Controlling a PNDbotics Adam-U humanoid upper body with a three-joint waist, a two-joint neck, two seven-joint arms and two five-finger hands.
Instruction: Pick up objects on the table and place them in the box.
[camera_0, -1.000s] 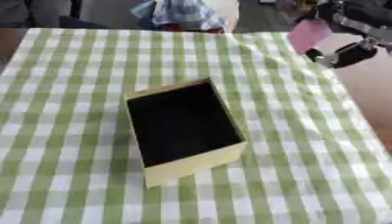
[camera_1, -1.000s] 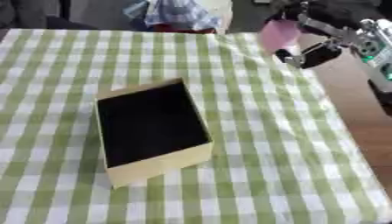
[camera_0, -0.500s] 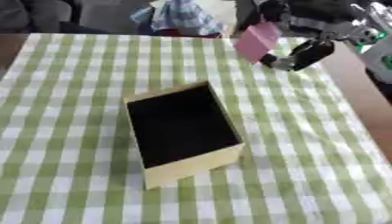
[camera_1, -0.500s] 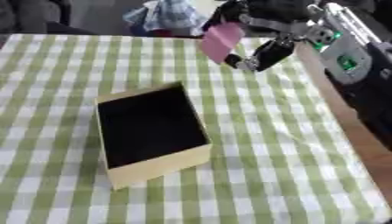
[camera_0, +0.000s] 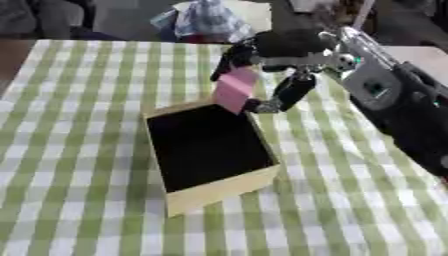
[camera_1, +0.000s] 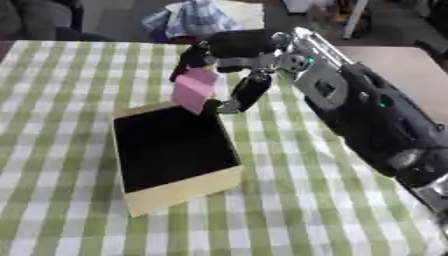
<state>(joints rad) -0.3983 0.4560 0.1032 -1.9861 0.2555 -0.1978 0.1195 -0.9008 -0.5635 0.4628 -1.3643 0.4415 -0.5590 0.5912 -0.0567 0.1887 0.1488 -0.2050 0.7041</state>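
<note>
Progress is clear when you compare with a second ago: then your right hand (camera_0: 271, 55) was at the far right edge of the table with the pink object (camera_0: 234, 90), well away from the box (camera_0: 210, 150). Half a second ago it was already closer. Now the hand is above the far right corner of the box, and the pink object hangs from the curled fingers (camera_0: 229, 59) — its lower edge is right over the box rim, or maybe just behind it; I cannot tell which from these views.

The fingers are closed on the top part of the pink object, so it is carried, not released yet. The box itself has not moved on the green checked tablecloth (camera_0: 79, 100), and its dark inside looks empty as far as I can see.

Your left hand does not show in any view.

For the task, this means the transport is almost done. In my judgement you need to bring the object a little more toward the middle of the opening before you let go — released here, it could hit the rim and fall outside.
</note>
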